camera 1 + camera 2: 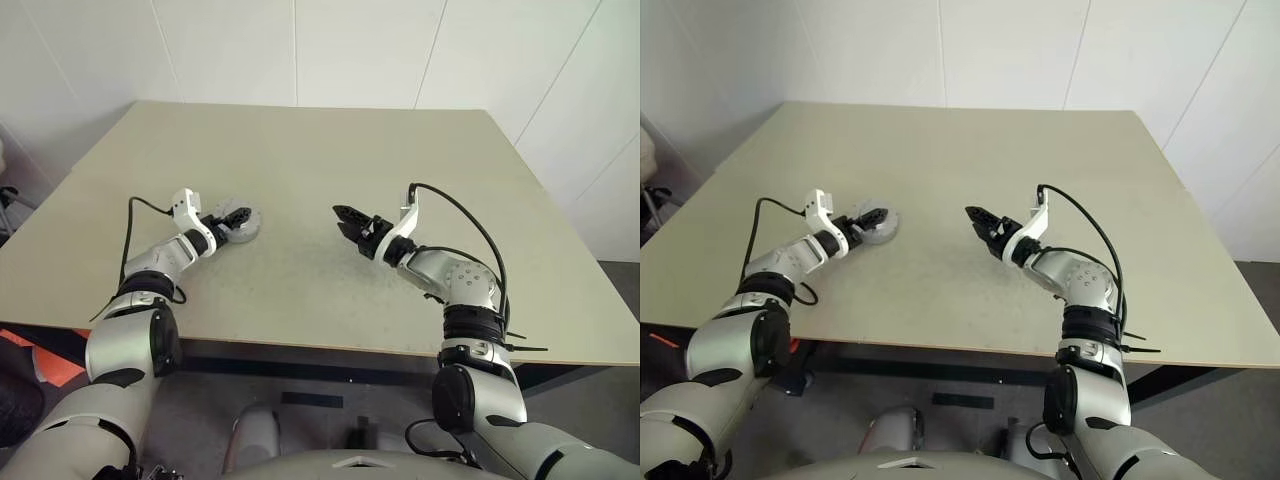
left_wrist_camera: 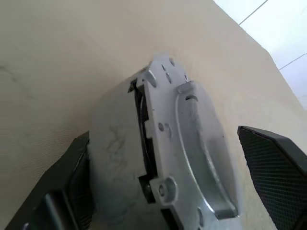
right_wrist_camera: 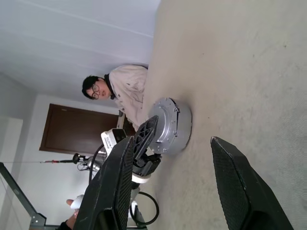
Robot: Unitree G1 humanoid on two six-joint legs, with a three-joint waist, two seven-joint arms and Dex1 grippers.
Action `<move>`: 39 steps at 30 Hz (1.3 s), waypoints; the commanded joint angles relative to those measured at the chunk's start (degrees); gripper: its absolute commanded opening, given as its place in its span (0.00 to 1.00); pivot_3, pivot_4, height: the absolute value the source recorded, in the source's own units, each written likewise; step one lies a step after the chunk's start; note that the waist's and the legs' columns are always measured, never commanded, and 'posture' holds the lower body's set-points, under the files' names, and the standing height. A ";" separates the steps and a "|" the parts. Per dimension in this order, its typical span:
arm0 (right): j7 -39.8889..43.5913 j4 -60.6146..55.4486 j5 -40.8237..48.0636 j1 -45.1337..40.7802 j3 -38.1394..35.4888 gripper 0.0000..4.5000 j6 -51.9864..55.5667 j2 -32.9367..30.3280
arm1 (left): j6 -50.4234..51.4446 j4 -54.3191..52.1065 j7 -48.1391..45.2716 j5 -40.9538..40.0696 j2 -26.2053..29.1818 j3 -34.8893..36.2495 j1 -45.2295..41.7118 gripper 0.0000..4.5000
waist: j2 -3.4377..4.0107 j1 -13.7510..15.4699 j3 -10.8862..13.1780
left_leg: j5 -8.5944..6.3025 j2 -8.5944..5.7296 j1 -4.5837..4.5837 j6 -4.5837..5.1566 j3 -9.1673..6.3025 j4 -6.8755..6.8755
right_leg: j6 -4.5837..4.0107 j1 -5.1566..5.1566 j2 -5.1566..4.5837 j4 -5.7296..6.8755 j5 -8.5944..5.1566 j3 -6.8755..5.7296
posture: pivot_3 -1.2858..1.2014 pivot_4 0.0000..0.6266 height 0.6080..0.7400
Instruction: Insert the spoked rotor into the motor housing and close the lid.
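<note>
Lid step looks done: the round silver-grey metal motor housing with its lid on (image 1: 241,223) sits closed on the beige worktop (image 1: 320,150), left of centre. My left pincer (image 2: 168,182) is spread wide around it, pads apart from the metal. Right pincer (image 1: 349,217) hangs empty, part-open, well apart. Next: back the left off cleanly without nudging it. Left wrist view shows the lid seam and screw lugs; right wrist view adds a seated person (image 3: 120,88) beyond the worktop.
</note>
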 commanded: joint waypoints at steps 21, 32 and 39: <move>13.29 -8.69 -2.79 -6.29 7.10 0.63 3.45 -9.89 | 4.25 -13.16 -25.66 3.49 12.95 -9.98 -14.14 1.00 | -0.02 0.76 0.02 | 0.00 -0.13 -0.05 -0.01 0.05 -0.07 | 0.01 0.03 -0.18 -0.05 0.00 -0.01 | 0.52 0.00 1.00; 40.00 -29.30 -26.87 -6.00 34.12 0.63 -17.17 -33.46 | 3.46 -37.67 -38.64 4.82 3.20 -26.68 -8.01 1.00 | -0.07 0.53 0.05 | -0.09 -0.14 -0.53 0.15 0.03 0.16 | 0.01 -0.16 -0.04 -0.02 0.01 -0.20 | 0.52 0.00 1.00; 45.00 -26.11 -35.94 0.24 36.38 0.63 -27.99 -37.45 | -6.76 -38.68 -41.27 10.21 3.06 -33.34 0.13 1.00 | -0.06 0.52 0.05 | -0.14 -0.11 -0.46 0.24 0.01 0.28 | 0.03 -0.07 -0.01 0.01 0.00 -0.19 | 0.52 0.00 1.00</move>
